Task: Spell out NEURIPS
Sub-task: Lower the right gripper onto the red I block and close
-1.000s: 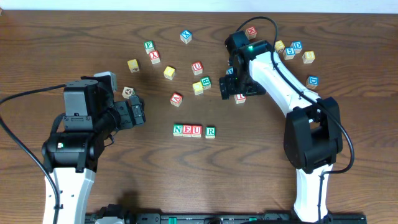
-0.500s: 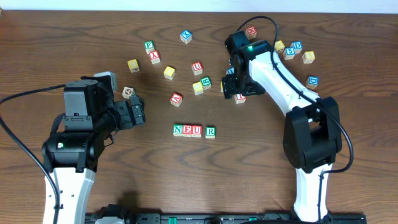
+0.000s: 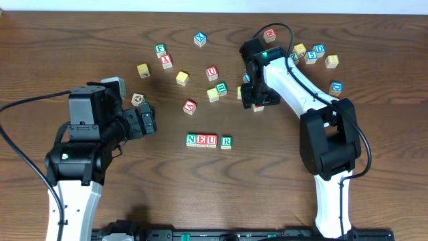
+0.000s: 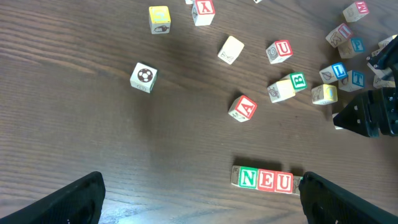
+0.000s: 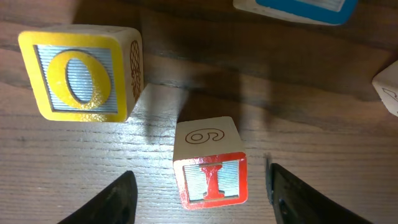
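Cubes N, E and U [image 3: 200,140] stand in a row at mid table, and a green R cube [image 3: 226,141] sits just right of them with a small gap. The same row [image 4: 265,179] shows in the left wrist view. My right gripper [image 3: 253,100] is lowered over the red I cube [image 5: 210,168]. Its jaws stand on either side of the cube, and a gap shows on each side. In the right wrist view the gripper [image 5: 200,194] is open and the cube rests on the wood. My left gripper [image 3: 144,122] hangs open left of the row, holding nothing.
A yellow O cube [image 5: 81,73] lies close behind and left of the I cube, and a blue-faced cube [image 5: 298,7] lies further back. Loose cubes are scattered across the far half, among them a red A [image 3: 190,106], a red U [image 3: 211,71] and a green B [image 3: 221,88].
The right gripper's jaws have drawn in towards the I cube, and its arm has shifted slightly left. The left arm and the row have not moved.
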Action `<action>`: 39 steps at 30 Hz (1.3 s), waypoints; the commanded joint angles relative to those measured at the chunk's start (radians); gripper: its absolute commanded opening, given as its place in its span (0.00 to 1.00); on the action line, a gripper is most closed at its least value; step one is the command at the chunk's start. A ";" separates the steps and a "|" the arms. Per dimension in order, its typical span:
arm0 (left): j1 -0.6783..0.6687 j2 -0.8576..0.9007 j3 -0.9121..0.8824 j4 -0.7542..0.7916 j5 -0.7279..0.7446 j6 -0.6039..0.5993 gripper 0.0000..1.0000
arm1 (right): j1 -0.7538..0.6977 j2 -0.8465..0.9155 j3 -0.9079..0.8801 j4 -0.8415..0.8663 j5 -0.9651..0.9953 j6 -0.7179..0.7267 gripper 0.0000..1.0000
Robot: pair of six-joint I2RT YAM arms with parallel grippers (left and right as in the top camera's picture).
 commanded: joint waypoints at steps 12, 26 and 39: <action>0.006 0.001 0.028 -0.003 0.012 0.009 0.98 | 0.003 0.056 0.016 0.015 0.009 0.003 0.54; 0.006 0.001 0.028 -0.003 0.012 0.009 0.98 | 0.004 0.056 0.016 0.027 0.010 0.003 0.55; 0.006 0.001 0.028 -0.003 0.012 0.009 0.98 | 0.003 0.055 0.017 0.024 0.009 0.003 0.49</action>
